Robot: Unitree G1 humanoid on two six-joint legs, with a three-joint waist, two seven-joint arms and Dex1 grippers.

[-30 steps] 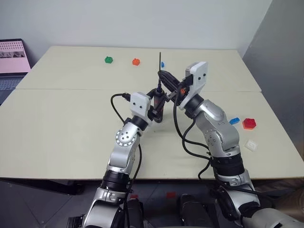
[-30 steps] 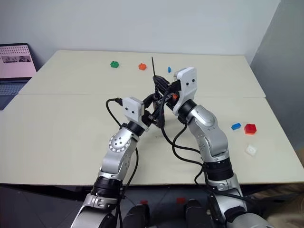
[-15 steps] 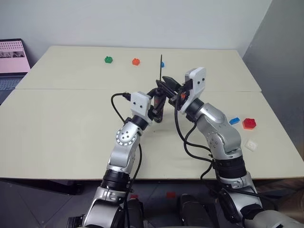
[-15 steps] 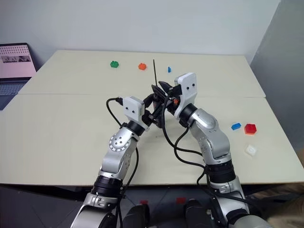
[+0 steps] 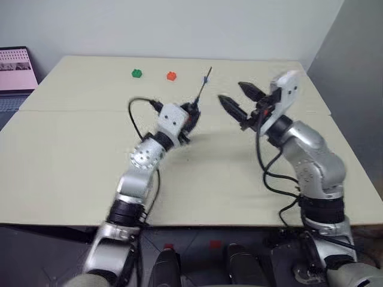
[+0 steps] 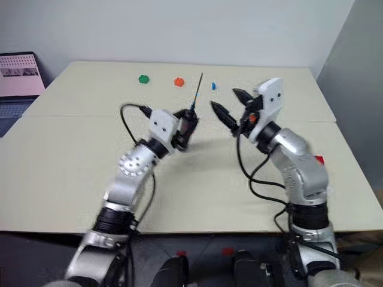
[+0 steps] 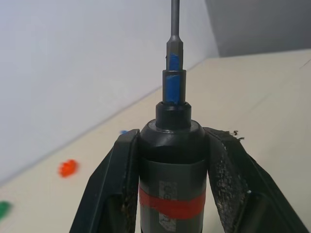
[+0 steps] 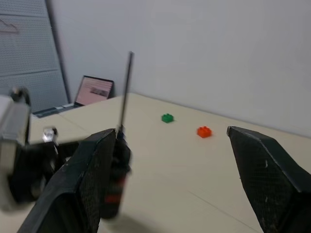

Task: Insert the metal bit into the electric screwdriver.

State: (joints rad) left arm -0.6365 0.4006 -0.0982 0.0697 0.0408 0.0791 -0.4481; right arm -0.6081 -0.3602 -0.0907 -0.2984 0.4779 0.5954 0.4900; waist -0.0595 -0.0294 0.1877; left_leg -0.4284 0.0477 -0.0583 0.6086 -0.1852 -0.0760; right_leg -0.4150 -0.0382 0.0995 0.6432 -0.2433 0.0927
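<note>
Left wrist view: my left hand (image 7: pixel 171 189) is clamping the electric screwdriver (image 7: pixel 171 165), metal bit (image 7: pixel 174 19) seated in its tip; right hand (image 5: pixel 240 103) is hanging spread alongside, empty, apparently letting go.

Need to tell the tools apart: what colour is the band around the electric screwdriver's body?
Red, on the electric screwdriver; clearest in the left wrist view.

Open table (image 5: pixel 78 155) between claws; bricks (image 5: pixel 172 76) far back.
</note>
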